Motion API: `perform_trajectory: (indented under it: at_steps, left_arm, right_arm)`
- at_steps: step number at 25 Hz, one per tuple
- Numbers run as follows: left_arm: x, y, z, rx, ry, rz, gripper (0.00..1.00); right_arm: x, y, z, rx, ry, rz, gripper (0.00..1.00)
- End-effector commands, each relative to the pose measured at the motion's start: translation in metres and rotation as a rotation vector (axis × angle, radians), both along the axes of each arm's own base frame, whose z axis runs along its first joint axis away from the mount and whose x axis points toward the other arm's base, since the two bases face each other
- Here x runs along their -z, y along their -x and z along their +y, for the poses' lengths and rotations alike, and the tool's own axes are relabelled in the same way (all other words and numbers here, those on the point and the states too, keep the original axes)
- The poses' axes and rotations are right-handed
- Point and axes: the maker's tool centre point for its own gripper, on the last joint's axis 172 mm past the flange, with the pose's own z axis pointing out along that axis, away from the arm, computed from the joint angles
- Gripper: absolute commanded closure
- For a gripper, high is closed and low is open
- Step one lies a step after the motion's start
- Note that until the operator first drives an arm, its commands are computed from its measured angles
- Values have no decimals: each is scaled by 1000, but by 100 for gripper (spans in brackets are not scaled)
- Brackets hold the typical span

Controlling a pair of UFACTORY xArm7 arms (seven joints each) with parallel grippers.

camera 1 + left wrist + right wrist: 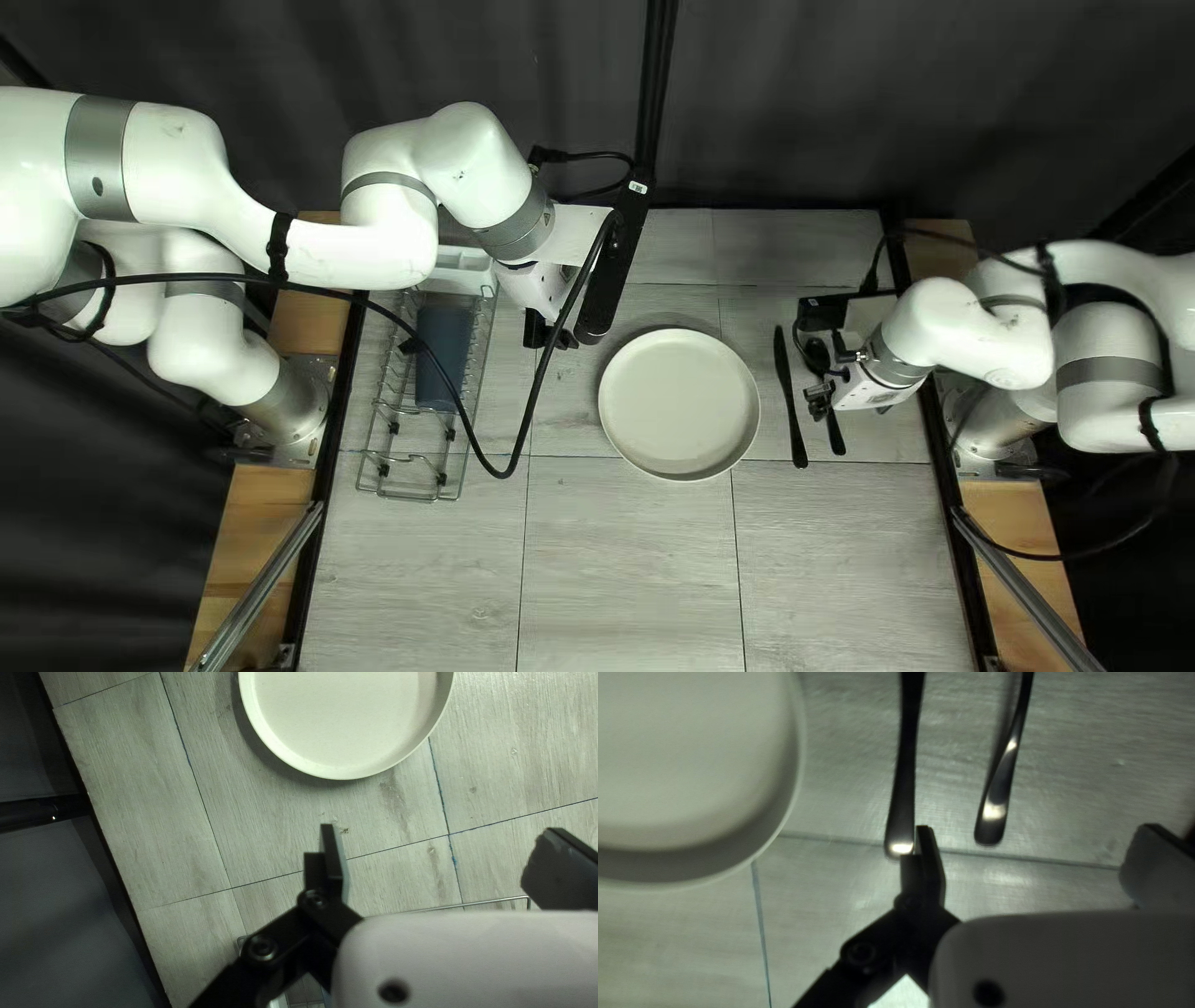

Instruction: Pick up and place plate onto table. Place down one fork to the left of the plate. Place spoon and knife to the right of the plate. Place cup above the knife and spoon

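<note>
In the top left view, the end of our right arm (927,326) hides part of the black handle (837,436) next to the knife (789,392), so we can't tell its whole shape. Our left arm (374,249) and a cord (535,405) cover bits of the wire rack (411,497). Both wrist views cut off the plate (679,405). The right one also cuts off the knife and handle.

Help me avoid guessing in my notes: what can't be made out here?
Dark utensil beside knife, its head: top left view, partly behind right pincer; right wrist view, cut off by edge.
Contents of pale holder at rack: top left view, partly under left arm.
Plate's far rim: left wrist view, cut off by edge.
</note>
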Motion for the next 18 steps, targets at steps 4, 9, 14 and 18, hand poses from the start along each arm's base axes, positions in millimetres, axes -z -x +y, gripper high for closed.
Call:
perform_trajectory:
  at_steps: [4, 9, 14, 18]
  left_arm:
    - [0, 0, 0, 0, 0, 0, 0]
    - [-43, 34, 25, -63, -110, 17, 0]
    - [-70, 81, 67, -65, -174, 80, 0]
    - [-79, 91, 69, -85, -178, 90, 0]
  right_arm:
    - [-5, -1, 0, -21, 12, -3, 0]
    - [-41, 6, -22, -166, 34, -59, 0]
    - [-59, 6, -31, -237, 54, -87, 0]
    - [-59, 6, -31, -237, 54, -87, 0]
